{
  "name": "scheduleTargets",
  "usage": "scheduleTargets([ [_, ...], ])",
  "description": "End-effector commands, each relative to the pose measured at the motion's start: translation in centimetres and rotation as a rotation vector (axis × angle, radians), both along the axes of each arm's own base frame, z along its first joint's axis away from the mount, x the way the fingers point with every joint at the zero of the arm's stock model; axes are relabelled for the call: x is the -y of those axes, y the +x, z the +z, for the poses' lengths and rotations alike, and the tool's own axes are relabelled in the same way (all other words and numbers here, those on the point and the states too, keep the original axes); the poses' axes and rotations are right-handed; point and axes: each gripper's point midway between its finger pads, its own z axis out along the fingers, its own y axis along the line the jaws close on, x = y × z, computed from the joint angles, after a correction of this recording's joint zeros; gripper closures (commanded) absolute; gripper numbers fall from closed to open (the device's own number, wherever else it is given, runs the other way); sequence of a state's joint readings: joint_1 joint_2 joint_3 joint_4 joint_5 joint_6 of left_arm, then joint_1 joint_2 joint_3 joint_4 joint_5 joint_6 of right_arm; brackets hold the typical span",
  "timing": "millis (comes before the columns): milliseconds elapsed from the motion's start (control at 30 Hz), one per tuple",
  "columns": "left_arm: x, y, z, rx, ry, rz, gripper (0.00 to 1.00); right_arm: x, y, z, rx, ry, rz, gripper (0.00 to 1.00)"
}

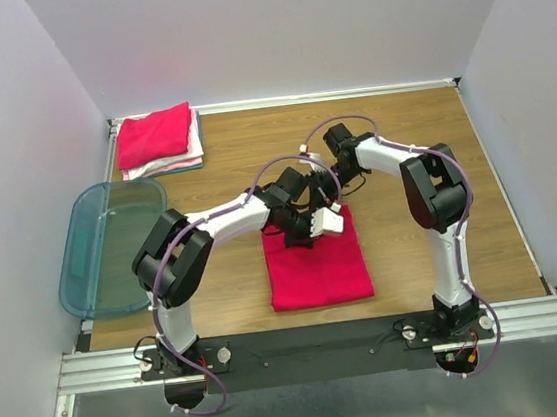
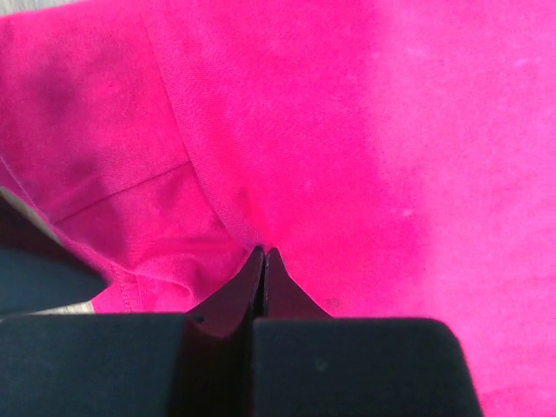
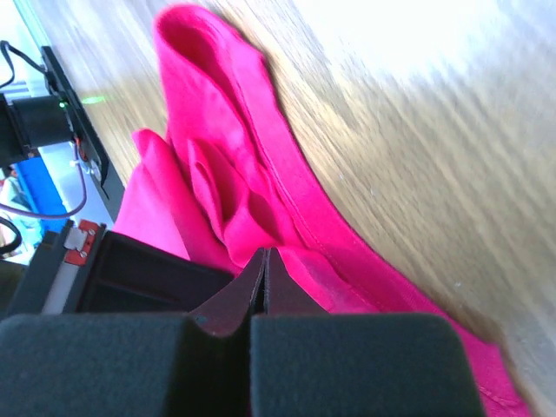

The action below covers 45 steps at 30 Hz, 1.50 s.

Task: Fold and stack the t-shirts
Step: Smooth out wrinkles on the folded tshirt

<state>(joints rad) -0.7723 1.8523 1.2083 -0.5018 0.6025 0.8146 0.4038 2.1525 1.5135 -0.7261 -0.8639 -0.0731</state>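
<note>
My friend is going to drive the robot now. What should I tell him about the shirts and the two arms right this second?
Left gripper: fingers shut, pinching the red-pink t-shirt near its far end.
Right gripper: fingers shut on a bunched edge of the same shirt.
Things: that shirt lies in the middle of the table, partly folded. The stack of folded t-shirts sits at the far left corner, a red-pink one on top.
Done: several shirts folded and stacked.
Left: finish this fold, then place the shirt on the stack.
</note>
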Motion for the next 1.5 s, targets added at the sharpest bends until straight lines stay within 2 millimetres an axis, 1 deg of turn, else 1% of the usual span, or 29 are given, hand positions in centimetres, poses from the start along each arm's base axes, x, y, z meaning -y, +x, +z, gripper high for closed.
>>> scheduleTargets([
  [0, 0.1, -0.5, 1.5, 0.031, -0.025, -0.017, 1.00, -0.9, 1.3, 2.1, 0.079, 0.067, 0.033, 0.97],
  [67, 0.1, -0.6, 1.6, 0.034, -0.027, -0.021, 1.00, -1.4, 1.5, 2.2, 0.083, 0.086, 0.045, 0.97],
  [100, 0.2, -0.7, 1.7, 0.039, -0.027, -0.025, 1.00, -1.5, 1.4, 1.6, 0.073, 0.086, 0.053, 0.97],
  [133, 0.2, -0.7, 1.7, 0.041, -0.027, -0.030, 1.00, -1.7, 1.4, 1.5, 0.069, 0.095, 0.061, 0.98],
  [200, 0.3, -0.6, 1.9, 0.051, -0.029, -0.036, 1.00, -2.0, 0.9, 0.9, 0.053, 0.096, 0.077, 0.98],
  [300, 0.3, -0.4, 2.3, 0.064, -0.032, -0.038, 1.00, -2.3, -0.5, -0.4, 0.021, 0.102, 0.111, 0.98],
  [333, 0.3, -0.2, 2.5, 0.072, -0.029, -0.037, 1.00, -2.1, -1.4, -2.6, -0.010, 0.078, 0.132, 0.98],
  [367, 0.4, -0.1, 2.6, 0.073, -0.030, -0.037, 1.00, -2.1, -1.4, -2.6, -0.010, 0.078, 0.133, 0.98],
  [467, 0.4, 0.2, 3.1, 0.082, -0.034, -0.031, 1.00, -1.5, -1.9, -4.5, -0.027, 0.049, 0.143, 0.98],
  [533, 0.4, 0.6, 3.4, 0.094, -0.034, -0.025, 1.00, -1.2, -2.5, -5.3, -0.044, 0.045, 0.152, 0.98],
  [633, 0.2, 1.6, 3.9, 0.120, -0.031, -0.011, 1.00, -1.0, -3.5, -6.1, -0.079, 0.053, 0.161, 0.98],
  [667, 0.1, 2.3, 4.3, 0.130, -0.035, 0.000, 1.00, -0.9, -3.8, -6.3, -0.091, 0.054, 0.162, 0.99],
  [833, 0.1, 4.4, 5.2, 0.182, -0.039, 0.015, 1.00, -0.8, -4.7, -6.7, -0.124, 0.074, 0.169, 0.98],
  [900, 0.0, 5.1, 5.4, 0.191, -0.040, 0.021, 1.00, -0.9, -4.7, -6.6, -0.129, 0.081, 0.168, 0.98],
  [933, 0.0, 5.7, 5.7, 0.203, -0.044, 0.025, 1.00, -0.9, -4.8, -6.6, -0.135, 0.085, 0.167, 0.98],
  [1133, -0.1, 7.2, 6.1, 0.231, -0.043, 0.031, 1.00, -0.9, -4.9, -6.5, -0.138, 0.092, 0.169, 0.98],
  [1267, -0.3, 8.2, 5.8, 0.258, -0.037, 0.046, 1.00, -1.0, -4.9, -6.3, -0.139, 0.098, 0.170, 0.98],
  [1433, -0.8, 8.9, 4.5, 0.265, -0.019, 0.063, 1.00, -1.0, -4.8, -6.1, -0.130, 0.095, 0.172, 0.98],
  [1467, -0.7, 9.1, 4.6, 0.273, -0.022, 0.068, 1.00, -1.0, -4.8, -6.1, -0.126, 0.095, 0.174, 0.98],
])
